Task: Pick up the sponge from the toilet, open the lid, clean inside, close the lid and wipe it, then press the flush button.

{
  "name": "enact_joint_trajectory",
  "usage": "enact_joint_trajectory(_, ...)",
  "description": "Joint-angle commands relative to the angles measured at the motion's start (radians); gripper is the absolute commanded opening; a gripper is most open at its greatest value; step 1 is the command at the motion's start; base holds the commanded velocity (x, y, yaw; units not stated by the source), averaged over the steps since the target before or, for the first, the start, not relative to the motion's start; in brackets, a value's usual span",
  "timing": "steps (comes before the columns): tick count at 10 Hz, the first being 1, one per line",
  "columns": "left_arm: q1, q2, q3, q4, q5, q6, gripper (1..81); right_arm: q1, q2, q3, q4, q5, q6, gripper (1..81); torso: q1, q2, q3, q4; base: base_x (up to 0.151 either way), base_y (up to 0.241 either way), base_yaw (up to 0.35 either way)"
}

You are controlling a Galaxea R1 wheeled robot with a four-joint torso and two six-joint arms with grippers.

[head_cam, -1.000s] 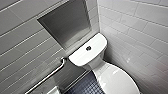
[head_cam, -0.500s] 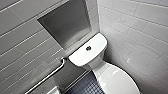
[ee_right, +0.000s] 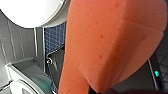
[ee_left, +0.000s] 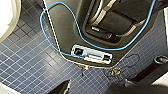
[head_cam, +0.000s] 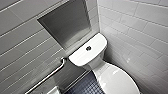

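Note:
The orange-red sponge [ee_right: 107,45] looms large in the right wrist view, with my right gripper [ee_right: 100,89] shut on it. Beyond it curves the white edge of the toilet [ee_right: 30,12]. From the head view, the toilet [head_cam: 100,66] stands in the corner with its white oval lid [head_cam: 117,80] down. The flush button [head_cam: 88,48], dark and round, sits in the middle of the cistern top. My left gripper [ee_left: 95,88] hangs open over the blue tiled floor, beside my own base, holding nothing.
A recessed niche [head_cam: 67,22] is set in the tiled wall behind the cistern. A metal grab bar [head_cam: 47,77] runs along the left wall. Blue mosaic floor [head_cam: 85,86] lies left of the bowl. A grey bin with a green liner [ee_right: 27,77] stands near the wall.

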Motion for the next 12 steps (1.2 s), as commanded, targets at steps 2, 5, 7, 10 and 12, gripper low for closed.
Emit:
enact_joint_trajectory(2,0.017,-0.037,-0.009,-0.03,0.062,-0.01,81.1,-0.177,0.215,-0.271,-0.119,-0.008,-0.012,1.0,0.0,0.0,0.0,0.0,0.0,0.0,0.0)
enact_joint_trajectory(5,0.0,-0.026,-0.009,-0.029,0.064,-0.01,81.1,-0.237,0.32,-0.385,-0.172,0.003,-0.011,1.0,0.0,0.0,0.108,0.0,0.0,0.0,0.0)
enact_joint_trajectory(7,0.0,-0.024,-0.009,-0.029,0.064,-0.01,81.1,-0.241,0.352,-0.411,-0.185,0.003,-0.011,1.0,0.0,0.0,0.163,-0.024,0.0,0.0,0.0)
enact_joint_trajectory(10,0.0,-0.027,-0.009,-0.029,0.065,-0.01,81.1,-0.244,0.386,-0.434,-0.208,-0.001,-0.011,1.0,0.0,-0.002,0.171,-0.02,0.0,0.0,0.0)
enact_joint_trajectory(12,-0.001,-0.029,-0.009,-0.03,0.065,-0.01,81.1,-0.246,0.421,-0.46,-0.263,-0.014,-0.012,1.0,-0.002,-0.003,0.214,-0.025,0.0,0.0,0.0)
